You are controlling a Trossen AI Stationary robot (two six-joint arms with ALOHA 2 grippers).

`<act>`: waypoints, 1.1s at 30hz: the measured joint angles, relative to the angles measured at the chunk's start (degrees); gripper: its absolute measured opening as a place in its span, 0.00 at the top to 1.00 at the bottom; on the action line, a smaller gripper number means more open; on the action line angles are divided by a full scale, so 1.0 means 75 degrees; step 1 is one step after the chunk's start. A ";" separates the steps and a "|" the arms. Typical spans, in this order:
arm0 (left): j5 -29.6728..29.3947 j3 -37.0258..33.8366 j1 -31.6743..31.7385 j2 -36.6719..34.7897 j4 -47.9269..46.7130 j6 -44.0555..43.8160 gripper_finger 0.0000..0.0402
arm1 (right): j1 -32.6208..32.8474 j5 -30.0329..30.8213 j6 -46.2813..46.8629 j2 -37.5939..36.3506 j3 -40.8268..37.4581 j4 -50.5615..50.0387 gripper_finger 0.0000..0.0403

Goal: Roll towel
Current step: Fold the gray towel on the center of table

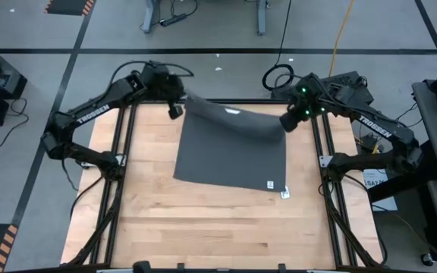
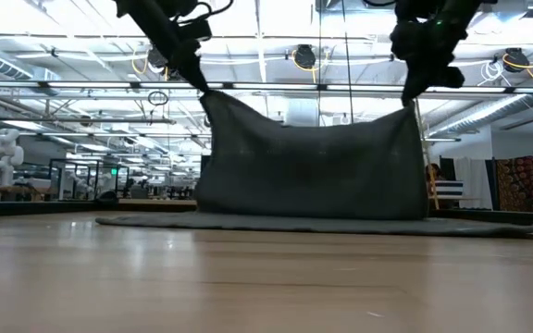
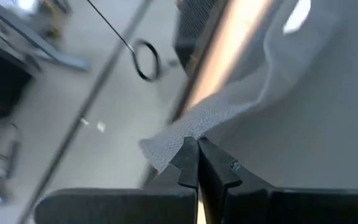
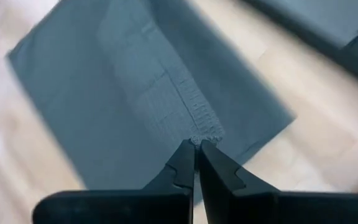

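While its near part lies flat on the table (image 1: pixel 203 220), the towel (image 1: pixel 230 148) is hung by its far corners from the left gripper (image 1: pixel 175 111) and right gripper (image 1: pixel 288 124), both clamped on it.

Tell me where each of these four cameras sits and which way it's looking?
High: overhead, straight down on table, both arms, towel.
Low: at tabletop height, looking level; both arms lift the towel's far edge.
Left wrist: past the left hand, pinching one corner.
Right wrist: past the right hand, pinching the other corner.
Shared: the towel shows in all four; high and low show both arms.
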 joint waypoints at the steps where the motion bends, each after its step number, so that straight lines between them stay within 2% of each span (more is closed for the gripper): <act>1: 0.0062 -0.0003 -0.0029 -0.0060 -0.0275 -0.0110 1.00 | 0.0036 -0.0178 -0.0034 -0.0035 0.0000 -0.0179 0.99; 7: 0.0519 0.0003 -0.0196 -0.0535 -0.1411 -0.0555 1.00 | 0.0102 -0.0408 -0.0096 -0.0273 0.0000 -0.0718 0.99; 10: 0.1160 0.0003 -0.0244 -0.0712 -0.1964 -0.0837 1.00 | 0.0102 -0.0462 -0.0149 -0.0419 0.0000 -0.0876 0.99; 14: 0.1676 -0.0049 -0.0369 -0.0749 -0.2594 -0.0963 1.00 | 0.0117 -0.1045 -0.0241 -0.0506 0.0000 -0.0936 0.99; 19: 0.1706 -0.0726 -0.0593 -0.0736 -0.2618 -0.0919 1.00 | 0.0235 -0.1762 -0.0137 -0.0507 0.0000 -0.0920 0.99; 33: 0.1903 -0.1843 -0.1292 -0.0748 -0.2411 -0.1166 1.00 | 0.1118 -0.1786 0.0536 -0.0507 -0.0262 -0.0999 0.99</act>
